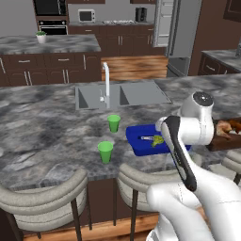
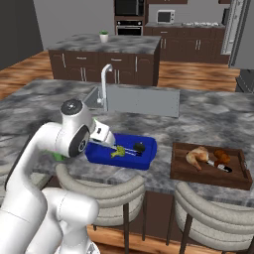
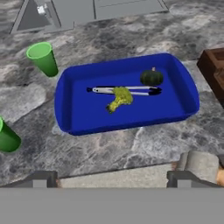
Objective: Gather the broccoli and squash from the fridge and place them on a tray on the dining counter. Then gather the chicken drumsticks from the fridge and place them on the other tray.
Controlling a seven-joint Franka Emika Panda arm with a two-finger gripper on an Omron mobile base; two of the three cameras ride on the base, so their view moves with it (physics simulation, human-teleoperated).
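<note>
A: Where do we stand? The blue tray [image 3: 78, 118] on the dining counter [image 1: 42, 127] already carries the broccoli [image 3: 119, 98] near its middle and the dark green squash [image 3: 152, 77] toward its far right corner, with a pair of tongs [image 3: 124, 90] lying across the tray, touching the broccoli.

B: And our gripper [image 3: 112, 180] hangs above the tray's near rim, fingers spread as wide as they go, holding nothing. So we judge the vegetable half settled.

A: The wooden tray [image 2: 181, 171] sits just right of the blue tray, and it has chicken drumsticks [image 2: 198, 156] in it, one pale piece and a browner one beside it, with what looks like a second pair of tongs [image 2: 219, 166] lying between them. How many drumsticks belong there we cannot tell.

B: Then our step is to pull clear of the blue tray. We should lift straight up before swinging, so the fingers [image 3: 43, 180] miss the rim and the two green cups [image 3: 43, 59] standing left of the tray.

A: Agreed. The chair back [image 2: 101, 191] sits just below the counter edge, near the tray's front, so we keep the elbow high.

B: And the fridge [image 1: 181, 37] stands well beyond the tray, past the sink [image 1: 120, 94], if more chicken remains.
</note>
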